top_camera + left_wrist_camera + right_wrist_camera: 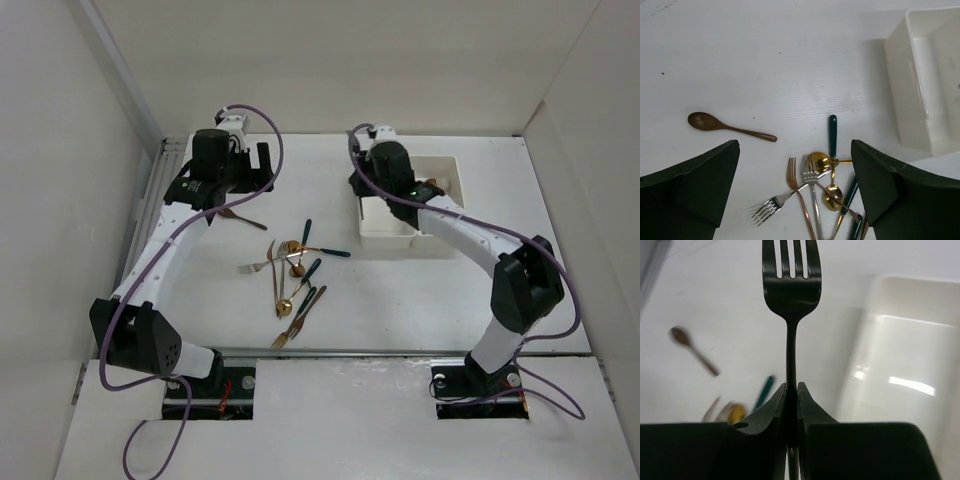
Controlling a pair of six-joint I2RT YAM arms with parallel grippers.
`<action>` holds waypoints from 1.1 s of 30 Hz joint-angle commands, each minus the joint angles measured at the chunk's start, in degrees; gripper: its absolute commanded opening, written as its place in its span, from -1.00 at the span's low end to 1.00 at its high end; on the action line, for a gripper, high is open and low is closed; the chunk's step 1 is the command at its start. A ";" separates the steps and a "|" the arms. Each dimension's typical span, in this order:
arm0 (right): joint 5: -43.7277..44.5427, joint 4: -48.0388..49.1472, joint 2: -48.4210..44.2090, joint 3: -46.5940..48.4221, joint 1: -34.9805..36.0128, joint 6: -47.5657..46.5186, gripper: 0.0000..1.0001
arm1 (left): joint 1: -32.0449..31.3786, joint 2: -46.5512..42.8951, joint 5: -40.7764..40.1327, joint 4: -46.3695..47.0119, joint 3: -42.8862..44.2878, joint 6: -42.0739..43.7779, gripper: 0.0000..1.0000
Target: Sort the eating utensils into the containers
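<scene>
- The black fork in my grip: dark metal, smooth, with a soft satin sheen.
- The brown spoon: looks like wood, smooth and dull.
- The gold spoon and silver fork: polished, mirror-bright metal.
- The bin: glossy white plastic.
- The table: matt white, faintly grained.
- My left fingers: matt dark plastic.

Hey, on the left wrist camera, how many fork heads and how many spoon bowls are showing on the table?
Forks: 3 (copper, silver, silver)
Spoons: 3 (brown, gold, gold)
Total: 6
</scene>
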 commanded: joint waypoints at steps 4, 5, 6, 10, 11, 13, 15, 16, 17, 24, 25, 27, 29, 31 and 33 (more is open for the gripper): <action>5.89 -8.60 2.05 3.16 -9.95 -0.04 -1.00 | -6.57 0.83 -2.23 -1.17 -3.38 8.75 0.59; 5.89 -9.76 4.68 4.22 -10.83 -0.04 -1.00 | -7.80 1.70 -1.08 -2.31 -3.90 9.28 0.54; 5.89 -10.73 5.75 5.10 -11.53 -0.04 -1.00 | -10.25 2.23 0.49 -2.84 -4.95 10.07 0.42; 4.14 -11.35 9.53 6.87 -12.86 -0.04 -1.00 | -16.06 4.78 1.04 -3.55 -8.65 11.83 0.24; 4.14 -11.35 10.58 7.48 -13.38 -0.04 -1.00 | -16.77 4.78 0.34 -3.55 -9.26 11.84 0.24; 3.53 -12.05 11.38 8.00 -13.38 -0.04 -0.84 | -17.83 7.06 -0.71 -3.55 -9.80 11.84 0.21; 2.99 -12.58 12.08 8.54 -13.38 -0.04 -0.54 | -17.83 8.73 -0.72 -3.55 -9.80 10.52 0.21; 2.99 -13.11 12.09 8.54 -13.38 -0.04 -0.43 | -17.83 10.48 -0.72 -3.55 -8.67 10.52 0.21; 2.99 -13.11 12.09 8.54 -13.38 -0.04 -0.32 | -17.83 11.28 -0.72 -4.25 -8.05 9.91 0.21; 4.05 -13.11 8.05 8.54 -13.91 -0.04 0.11 | -17.83 13.40 -4.05 -4.25 -6.11 9.11 0.12; 4.05 -13.11 5.96 8.01 -13.30 -1.78 0.19 | -17.23 12.70 -4.58 -4.25 -6.80 9.81 0.12; 3.53 -12.41 3.57 7.23 -11.03 -4.68 0.29 | -15.57 10.95 -4.59 -4.25 -7.42 9.81 0.12; 3.52 -11.62 0.24 5.20 -8.47 -10.28 0.49 | -13.80 9.71 -4.59 -4.25 -7.42 9.81 0.12; 1.87 -11.62 -0.48 4.06 -3.92 -14.26 0.64 | -10.21 8.31 -5.11 -3.73 -7.95 8.59 0.12; -0.86 -13.45 -0.14 4.05 -0.74 -19.69 0.74 | -6.78 7.69 -5.11 -3.73 -7.95 7.54 0.16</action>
